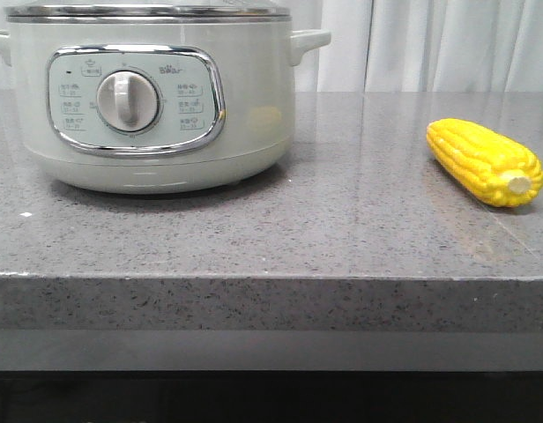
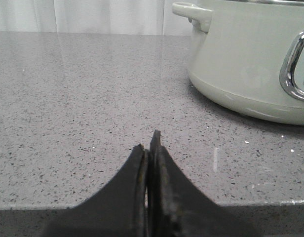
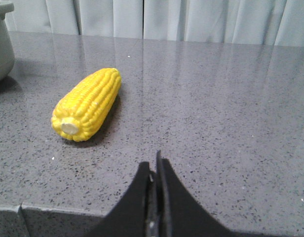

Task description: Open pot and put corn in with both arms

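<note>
On the grey counter [image 1: 342, 256], yellow corn [image 1: 485, 161] lies beside the lidded pot [image 1: 148, 97].

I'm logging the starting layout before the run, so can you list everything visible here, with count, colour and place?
Round electric cooker pot: one, pale grey-green with chrome-framed panel, white knob, steel-rimmed lid on; left of the counter.
Corn cob: one, bright yellow, lying on its side at the right, apart from the pot, pale stub end toward the camera.
Speckled stone countertop: one, grey, under both.
Curtain: white, behind the counter.
Left gripper: one, black, fingers together, near the counter's front edge.
Right gripper: one, black, fingers together, short of the corn.
</note>
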